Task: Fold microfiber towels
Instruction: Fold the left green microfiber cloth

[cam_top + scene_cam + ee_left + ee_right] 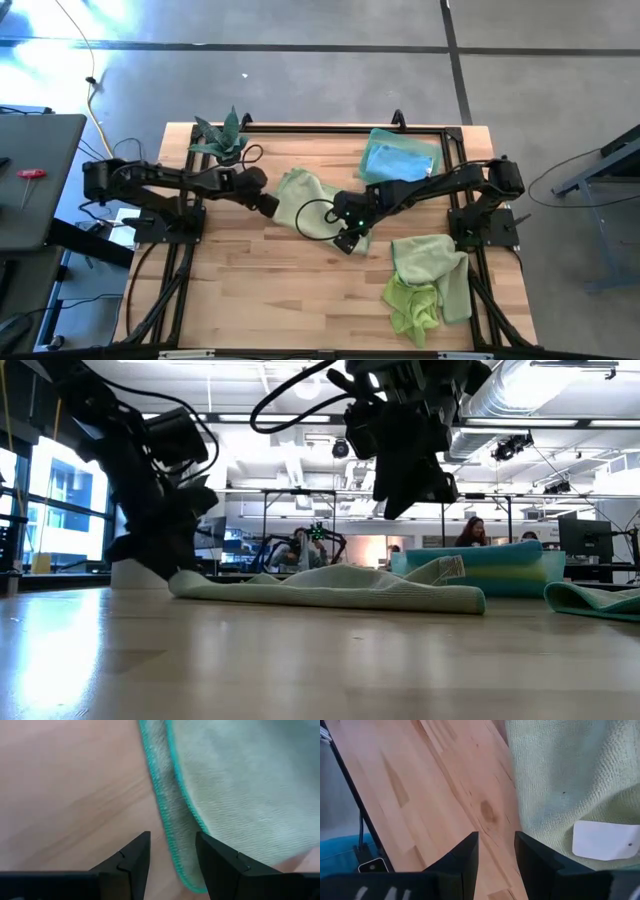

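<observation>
Since the pale sage green microfiber towel (305, 200) at mid-table is limp and light, we pinch its teal-stitched hem (167, 827). Left gripper (172, 862) is spread at that edge; right gripper (496, 860) hovers open, empty.

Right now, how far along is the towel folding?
Done: a blue folded stack sits at the table's far edge. In hand: the pale green towel lies mid-table, with the left gripper open over its teal-stitched edge and the right gripper open above its other side. Left: the crumpled green towels at the near right.

wooden table (250, 290), towels (305, 198), potted plant (222, 138)
</observation>
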`<act>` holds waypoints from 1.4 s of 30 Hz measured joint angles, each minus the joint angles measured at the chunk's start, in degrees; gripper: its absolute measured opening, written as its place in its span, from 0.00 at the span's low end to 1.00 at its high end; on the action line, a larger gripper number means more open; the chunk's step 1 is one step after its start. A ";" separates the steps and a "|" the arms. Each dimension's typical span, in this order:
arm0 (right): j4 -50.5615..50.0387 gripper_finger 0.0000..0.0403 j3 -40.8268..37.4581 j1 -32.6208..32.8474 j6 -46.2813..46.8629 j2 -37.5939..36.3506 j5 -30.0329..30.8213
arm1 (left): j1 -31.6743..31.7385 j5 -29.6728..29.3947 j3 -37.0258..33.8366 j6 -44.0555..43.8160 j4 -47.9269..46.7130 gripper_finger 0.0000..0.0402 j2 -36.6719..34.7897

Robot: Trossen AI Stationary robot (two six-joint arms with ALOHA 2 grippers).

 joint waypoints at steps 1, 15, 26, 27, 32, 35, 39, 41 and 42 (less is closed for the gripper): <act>0.07 0.29 0.00 0.00 0.00 0.00 -0.02 | -0.04 -0.52 0.00 0.25 0.21 0.36 -0.76; 0.37 0.29 0.00 -0.39 -0.79 0.00 -0.07 | 3.57 1.49 0.00 1.51 5.76 0.30 -1.15; 0.46 0.29 0.00 -0.39 -1.14 0.00 -0.07 | 4.02 4.77 -0.02 0.42 12.46 0.26 4.74; 0.48 0.29 0.00 -0.39 -1.16 0.00 -0.07 | 4.02 4.70 -0.02 0.42 12.52 0.26 5.04; 0.48 0.29 0.00 -0.39 -1.29 0.00 -0.07 | 4.02 4.66 -0.02 1.02 13.33 0.26 6.35; 0.48 0.29 0.00 -0.39 -1.31 0.00 -0.07 | 4.02 4.51 -0.02 1.48 13.09 0.26 7.17; 0.51 0.29 0.00 -0.39 -1.31 0.00 -0.04 | 4.02 4.10 -0.02 1.96 13.26 0.26 7.75; 0.54 0.29 0.00 -0.39 -1.29 0.00 -0.04 | 4.02 4.08 -0.02 2.50 13.84 0.26 7.75; 0.55 0.29 0.00 -0.39 -1.29 0.00 -0.04 | 4.02 3.94 -0.02 2.76 14.21 0.26 7.75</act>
